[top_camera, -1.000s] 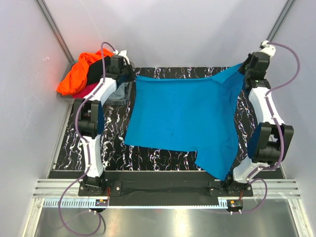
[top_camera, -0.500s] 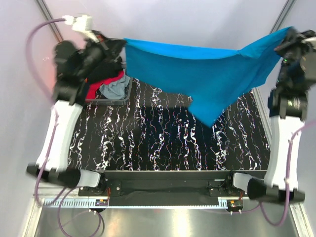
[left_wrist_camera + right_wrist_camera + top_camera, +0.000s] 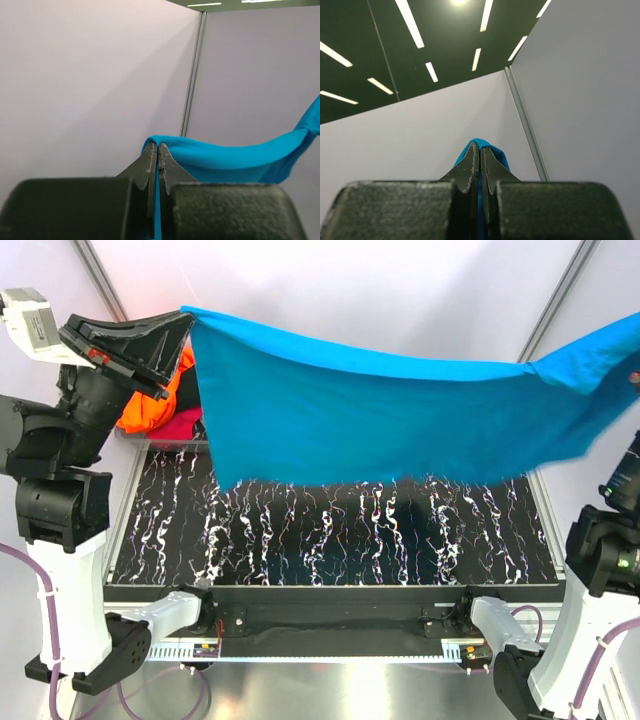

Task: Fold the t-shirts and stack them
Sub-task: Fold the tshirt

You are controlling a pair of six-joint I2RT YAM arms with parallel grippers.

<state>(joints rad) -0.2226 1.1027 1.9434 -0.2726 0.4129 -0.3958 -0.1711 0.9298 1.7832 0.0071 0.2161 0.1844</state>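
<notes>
A bright turquoise-blue t-shirt (image 3: 380,410) hangs spread out in the air above the table, stretched between both arms. My left gripper (image 3: 183,325) is raised at the upper left and is shut on the shirt's left top corner; in the left wrist view the cloth (image 3: 235,160) shows pinched between the closed tips of the left gripper (image 3: 158,146). My right gripper (image 3: 479,146) is shut on a fold of the same shirt (image 3: 495,152); in the top view that end runs off the right edge. An orange t-shirt (image 3: 145,410) and a crimson-pink one (image 3: 182,426) lie piled at the back left.
The black marbled table top (image 3: 350,540) lies below the hanging shirt. Grey walls with metal corner posts (image 3: 100,280) close in the back and sides. Both arms stand tall at the left and right edges.
Both arms have swung up and outwards, lifting the turquoise shirt off the table. It now hangs higher and wider, pulled out between the two grippers.
</notes>
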